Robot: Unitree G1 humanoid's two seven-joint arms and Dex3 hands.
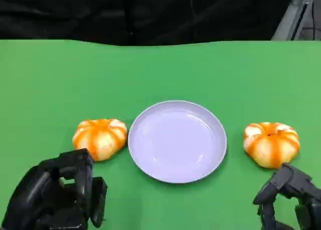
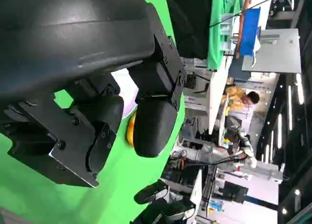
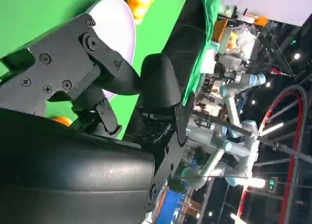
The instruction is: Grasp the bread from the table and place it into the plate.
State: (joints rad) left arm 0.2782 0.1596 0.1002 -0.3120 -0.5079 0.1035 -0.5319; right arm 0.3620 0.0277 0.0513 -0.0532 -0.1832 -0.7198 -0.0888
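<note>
Green table [image 1: 50, 79] lies bare beyond plate [image 1: 150, 165] and both breads [image 1: 100, 137]

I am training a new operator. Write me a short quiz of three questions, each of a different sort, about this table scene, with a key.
1. True or false: the white plate already has bread in it.
2. Multiple choice: where does the left bread roll lie? A. on the plate. B. on the green table, beside the plate's rim. C. in the left hand.
3. Fill in: the right bread roll lies just above the ____ hand in the head view.

Key: 1. false; the plate holds nothing. 2. B. 3. right; neither hand holds bread yet.
</note>
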